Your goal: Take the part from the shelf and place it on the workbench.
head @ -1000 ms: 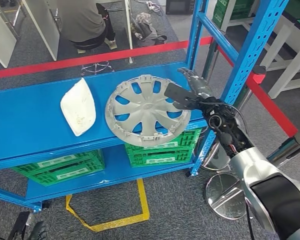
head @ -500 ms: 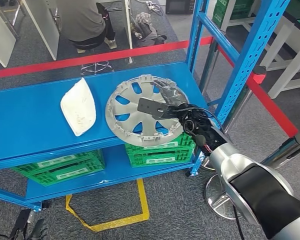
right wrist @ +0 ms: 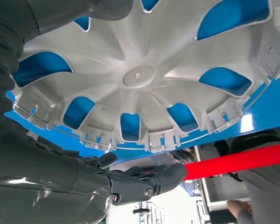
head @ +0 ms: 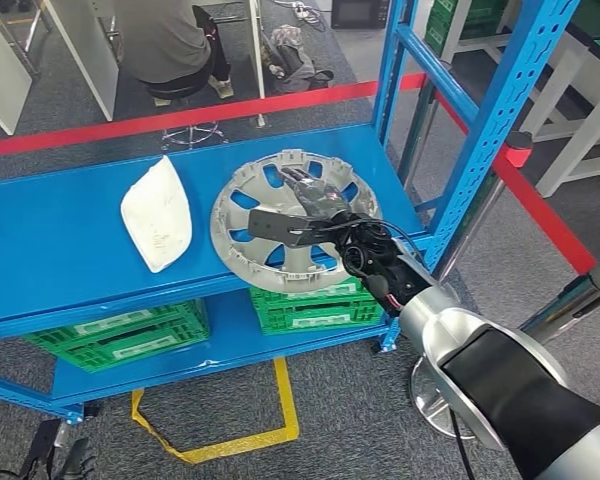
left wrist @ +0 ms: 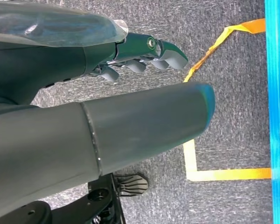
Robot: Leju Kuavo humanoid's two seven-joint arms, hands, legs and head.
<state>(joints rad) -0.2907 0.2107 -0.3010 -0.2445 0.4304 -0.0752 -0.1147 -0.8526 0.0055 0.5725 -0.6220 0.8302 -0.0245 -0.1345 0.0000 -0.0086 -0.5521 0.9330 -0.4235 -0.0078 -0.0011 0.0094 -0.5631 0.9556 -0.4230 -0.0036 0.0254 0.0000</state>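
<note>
White part (head: 156,212) lies left on the shelf (head: 63,240). Hubcap (head: 263,205) flat on the shelf's right half. My right hand (head: 312,205) is spread above it, gripping nothing. Left hand (left wrist: 145,53) hangs over floor, fingers loosely extended, empty.

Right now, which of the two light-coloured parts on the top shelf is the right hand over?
The round grey wheel cover with spoke cutouts, at the shelf's right end. The right hand hovers over its middle; the white shell-shaped part lies apart to its left.
</note>
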